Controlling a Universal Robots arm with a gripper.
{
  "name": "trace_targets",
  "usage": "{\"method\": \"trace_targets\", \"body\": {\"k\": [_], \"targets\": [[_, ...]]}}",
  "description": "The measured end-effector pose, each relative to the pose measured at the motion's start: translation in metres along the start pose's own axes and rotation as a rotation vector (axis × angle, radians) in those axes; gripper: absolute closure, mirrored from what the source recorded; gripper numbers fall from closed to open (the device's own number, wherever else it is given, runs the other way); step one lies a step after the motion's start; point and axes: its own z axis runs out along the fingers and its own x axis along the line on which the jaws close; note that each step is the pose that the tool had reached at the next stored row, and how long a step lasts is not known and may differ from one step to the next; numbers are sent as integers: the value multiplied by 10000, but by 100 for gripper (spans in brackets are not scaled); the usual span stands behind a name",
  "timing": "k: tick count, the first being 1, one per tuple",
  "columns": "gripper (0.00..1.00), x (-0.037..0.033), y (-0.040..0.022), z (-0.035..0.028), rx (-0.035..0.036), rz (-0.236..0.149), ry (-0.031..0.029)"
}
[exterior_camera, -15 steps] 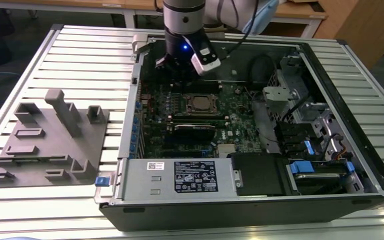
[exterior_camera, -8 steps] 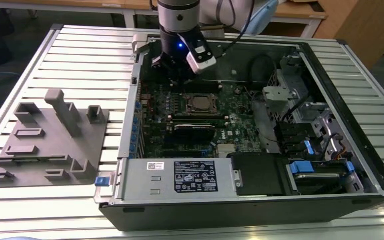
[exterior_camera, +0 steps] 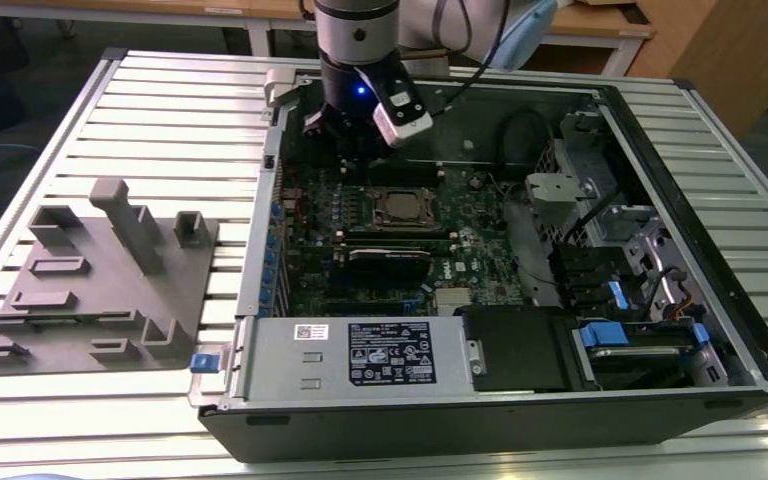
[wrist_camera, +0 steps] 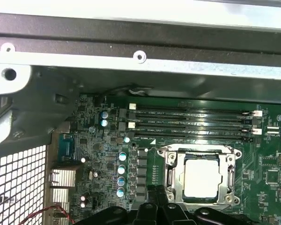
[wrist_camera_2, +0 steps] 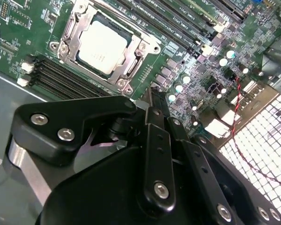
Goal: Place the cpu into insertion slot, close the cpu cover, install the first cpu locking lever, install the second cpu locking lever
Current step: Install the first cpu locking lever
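Observation:
The cpu (exterior_camera: 402, 207) (wrist_camera_2: 102, 44) (wrist_camera: 201, 178) lies flat in the insertion slot (exterior_camera: 402, 190) on the green motherboard (exterior_camera: 484, 250), its silver top facing up. The cpu cover (wrist_camera_2: 131, 65) (wrist_camera: 171, 176) lies down around it, so the chip shows through the cover's window. My gripper (exterior_camera: 353, 163) (wrist_camera_2: 152, 96) (wrist_camera: 154, 193) hangs just above the board beside the socket, on the exterior view's left of it and slightly farther back. Its black fingers are together with nothing between them. The locking levers lie down along the sides of the socket.
The open computer case (exterior_camera: 651, 130) walls the board in on all sides. Long black memory slots (wrist_camera: 192, 122) run beside the socket. A black card (exterior_camera: 387, 262) stands in front of it, the drive bays (exterior_camera: 624, 300) at the exterior view's right. A grey fixture (exterior_camera: 104, 280) lies outside on the slatted table.

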Motion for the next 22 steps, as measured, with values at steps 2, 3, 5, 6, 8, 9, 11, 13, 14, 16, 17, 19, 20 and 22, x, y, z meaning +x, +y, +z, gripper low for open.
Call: {"method": "trace_targets", "body": {"k": [2,3,5,6,8,9,11,13,14,16,17,19,20,22], "targets": [[89,-1,0,1,-342,24,-15],[89,-1,-1,1,-506,35,-18],[89,-1,0,1,-539,38,-21],[89,-1,-1,1,-543,38,-21],[89,-2,-1,2,-553,38,6],[89,-1,-1,3,-571,47,123],[89,-1,-1,4,-629,73,452],[89,0,-1,4,-649,84,605],[89,0,-2,3,-648,86,611],[89,0,-2,4,-660,86,618],[89,-1,-2,5,-820,89,609],[89,-1,-3,5,-1123,101,594],[89,-1,-3,5,-1127,102,593],[89,4,-3,4,-1130,103,593]]}}
